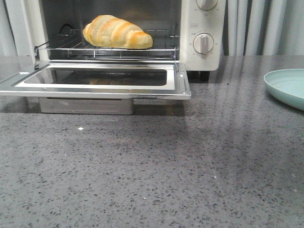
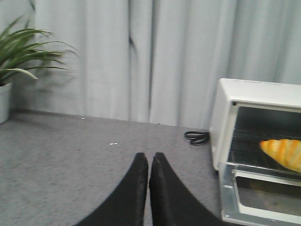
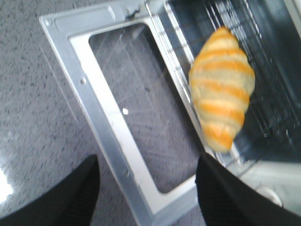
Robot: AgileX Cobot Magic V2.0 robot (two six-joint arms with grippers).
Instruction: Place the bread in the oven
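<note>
Bread [image 1: 117, 32] lies on the wire rack [image 1: 107, 47] inside the toaster oven [image 1: 204, 28], long axis running across the opening, its paler end toward the oven's left wall and its darker tip toward the knob side. Nothing touches it. In the right wrist view the same roll [image 3: 222, 89] sits at the front edge of the rack, ridged bands alternating light and orange-brown.

Oven door [image 1: 95, 80] is dropped fully open and lies flat, glass window facing up, projecting out in front of the rack over the grey speckled worktop [image 1: 152, 175]. Two round knobs [image 1: 203, 43] sit on the panel right of the opening.

Right hand [image 3: 146, 188]: open, its two dark fingers spread wide apart, holding nothing, above the door's front corner and just short of the bread.

Left hand [image 2: 148, 179]: closed, fingers pressed together with nothing between them, over bare worktop well to the left of the oven.

Pale mint plate [image 1: 287, 85] rests on the worktop well right of the oven. A potted plant [image 2: 21, 56] stands far left of it, against the grey curtain [image 2: 155, 56]. A black cable loop [image 2: 196, 136] lies beside the oven's left wall.
</note>
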